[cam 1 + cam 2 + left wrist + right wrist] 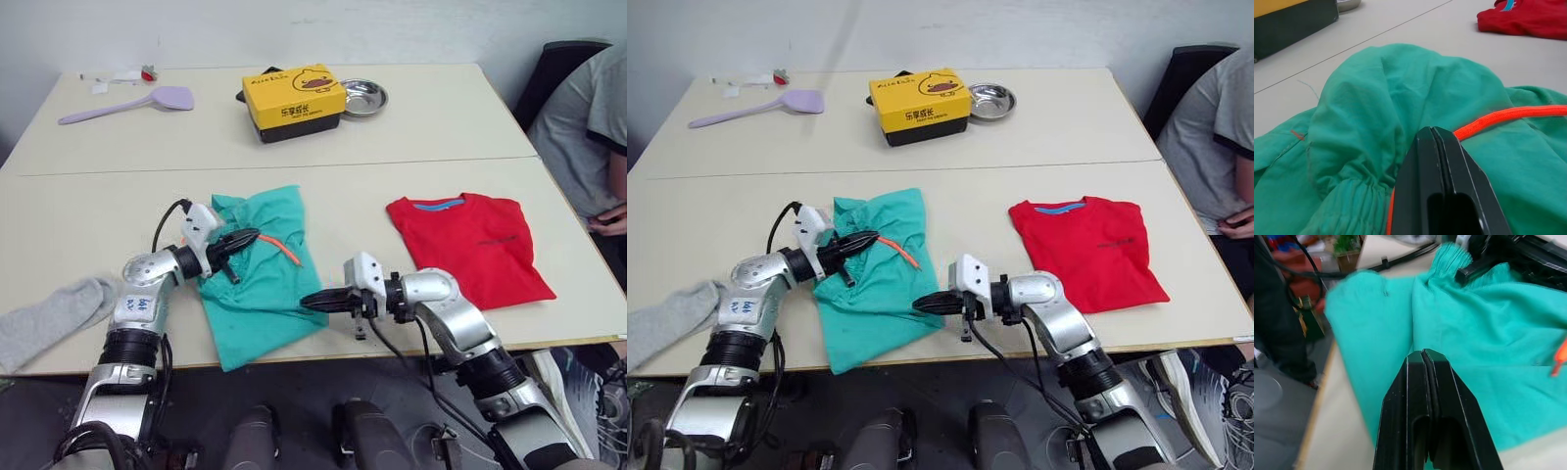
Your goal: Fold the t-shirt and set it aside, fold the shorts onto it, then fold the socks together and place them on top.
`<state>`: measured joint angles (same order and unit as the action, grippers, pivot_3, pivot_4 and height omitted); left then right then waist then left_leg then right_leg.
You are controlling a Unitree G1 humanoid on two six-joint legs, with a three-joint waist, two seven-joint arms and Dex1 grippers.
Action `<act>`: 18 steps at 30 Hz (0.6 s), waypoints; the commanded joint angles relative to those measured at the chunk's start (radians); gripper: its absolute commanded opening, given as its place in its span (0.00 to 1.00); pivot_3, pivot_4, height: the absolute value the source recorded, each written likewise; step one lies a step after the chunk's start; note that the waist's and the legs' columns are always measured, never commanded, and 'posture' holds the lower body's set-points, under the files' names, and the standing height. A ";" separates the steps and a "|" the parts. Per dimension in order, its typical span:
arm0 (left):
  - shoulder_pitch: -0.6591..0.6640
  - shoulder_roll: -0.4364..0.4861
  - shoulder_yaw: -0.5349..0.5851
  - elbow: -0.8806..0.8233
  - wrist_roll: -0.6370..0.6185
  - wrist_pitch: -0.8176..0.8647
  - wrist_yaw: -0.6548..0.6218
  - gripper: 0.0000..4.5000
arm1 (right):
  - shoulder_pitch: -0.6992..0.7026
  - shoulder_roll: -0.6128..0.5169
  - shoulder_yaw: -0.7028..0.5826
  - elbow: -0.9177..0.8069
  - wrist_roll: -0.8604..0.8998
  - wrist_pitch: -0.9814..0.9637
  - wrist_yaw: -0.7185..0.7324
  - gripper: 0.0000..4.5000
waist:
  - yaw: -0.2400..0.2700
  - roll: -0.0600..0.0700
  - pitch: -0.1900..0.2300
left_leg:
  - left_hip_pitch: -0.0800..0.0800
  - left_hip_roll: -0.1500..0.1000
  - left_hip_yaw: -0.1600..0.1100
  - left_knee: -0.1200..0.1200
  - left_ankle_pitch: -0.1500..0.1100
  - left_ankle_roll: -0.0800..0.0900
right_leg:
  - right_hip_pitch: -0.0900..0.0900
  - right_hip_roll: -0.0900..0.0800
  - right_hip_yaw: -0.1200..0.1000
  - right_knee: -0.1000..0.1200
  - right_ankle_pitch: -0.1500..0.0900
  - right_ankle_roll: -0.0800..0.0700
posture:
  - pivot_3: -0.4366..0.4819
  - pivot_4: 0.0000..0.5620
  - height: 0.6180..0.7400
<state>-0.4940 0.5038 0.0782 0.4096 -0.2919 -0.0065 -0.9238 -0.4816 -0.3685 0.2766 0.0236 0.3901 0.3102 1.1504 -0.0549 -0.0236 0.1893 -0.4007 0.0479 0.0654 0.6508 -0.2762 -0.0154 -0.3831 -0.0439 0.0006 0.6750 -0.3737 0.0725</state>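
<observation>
Socks: we see one grey sock [49,315] at the table's near edge, well apart from our left gripper on its outer side, untouched.
Left gripper: our left gripper [238,241] rests on the waistband end of the shorts [257,284], fingers pressed together; whether fabric is pinched we cannot tell.
Shorts: they lie crumpled between our two grippers, long axis running from the waistband by the left gripper to the near table edge; the orange drawstring [285,250] trails just beyond the left fingertips.
Right gripper: our right gripper [317,302], fingers also together, sits at the shorts' right-hand edge, pointing toward the left gripper.
T-shirt: the t-shirt [473,245] lies folded beyond our right arm; we judge the shorts must travel that way.
Containers: the yellow box [293,100] is closed; the metal bowl [363,97] looks empty.
</observation>
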 commanded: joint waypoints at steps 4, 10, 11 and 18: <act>0.108 0.095 0.034 -0.230 -0.071 0.015 -0.114 0.00 | -0.217 -0.021 -0.122 0.034 0.193 0.590 -0.156 0.36 | 0.002 0.000 0.000 | 0.000 0.000 -0.001 -0.001 0.001 -0.002 | 0.000 -0.001 -0.001 0.000 0.000 0.000 | 0.48 0.27 1.00; 0.165 0.115 0.063 -0.261 -0.064 0.003 -0.088 0.00 | -0.383 0.090 -0.210 0.304 0.183 0.755 -0.324 0.80 | 0.003 0.000 0.000 | -0.002 -0.001 -0.001 -0.002 -0.001 0.001 | -0.002 -0.002 -0.001 -0.001 0.000 -0.001 | 0.48 0.27 1.00; 0.173 0.121 0.064 -0.260 -0.057 0.001 -0.084 0.00 | -0.408 0.102 -0.196 0.352 0.161 0.764 -0.340 0.87 | 0.002 0.000 0.000 | -0.004 -0.001 -0.001 -0.002 0.000 0.002 | -0.004 -0.002 -0.001 -0.001 0.000 -0.001 | 0.48 0.27 1.00; 0.196 0.123 0.063 -0.246 -0.040 -0.021 -0.061 0.00 | -0.579 0.236 -0.205 0.651 0.124 0.857 -0.396 0.99 | -0.007 0.000 0.000 | -0.006 -0.001 0.003 -0.002 0.000 0.002 | -0.009 -0.002 0.002 0.004 0.000 -0.001 | 0.48 0.27 1.00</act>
<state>-0.3028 0.6218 0.1212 0.1856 -0.3320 -0.0104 -0.9947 -1.0433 -0.1634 0.0688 0.6277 0.5183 1.1370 0.7577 -0.0623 -0.0234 0.1892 -0.4063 0.0469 0.0683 0.6485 -0.2759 -0.0130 -0.3923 -0.0456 0.0023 0.6796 -0.3740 0.0711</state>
